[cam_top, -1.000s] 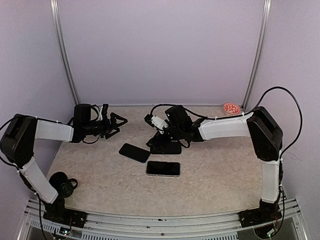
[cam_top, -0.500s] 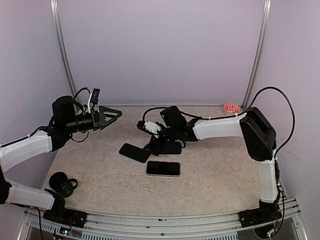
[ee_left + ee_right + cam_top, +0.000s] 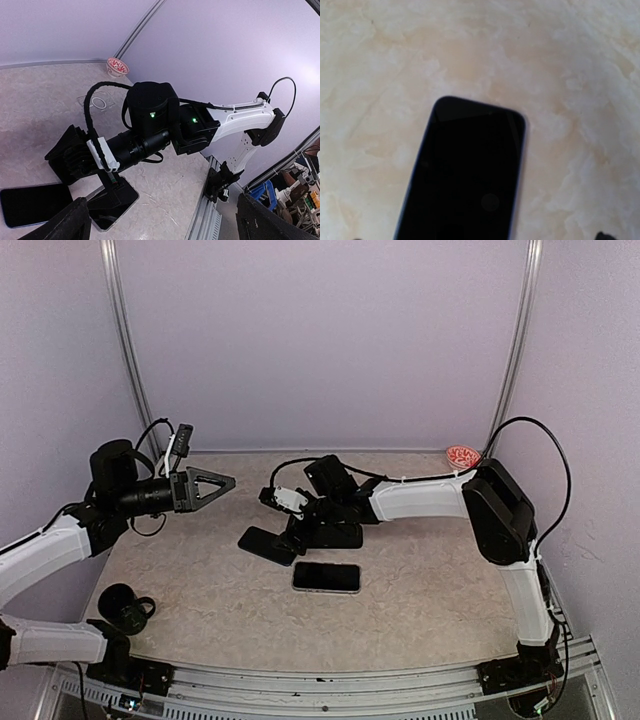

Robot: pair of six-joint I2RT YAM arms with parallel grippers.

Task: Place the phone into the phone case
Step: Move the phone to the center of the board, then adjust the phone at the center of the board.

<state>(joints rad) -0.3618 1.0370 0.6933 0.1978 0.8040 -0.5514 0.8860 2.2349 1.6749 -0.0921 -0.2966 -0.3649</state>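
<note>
Top view: phone [image 3: 326,578] flat on table [image 3: 440,570], centre; another phone just back-left of it, apart; R tool [image 3: 296,535] low by that other phone's right end, jaws wide open, nothing held; L tool [image 3: 225,482] up over table's left, open, empty.

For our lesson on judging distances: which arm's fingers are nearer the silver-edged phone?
Right. The right fingers sit low just beyond the silver-edged phone; the left fingers hang raised, far off to its left.
</note>
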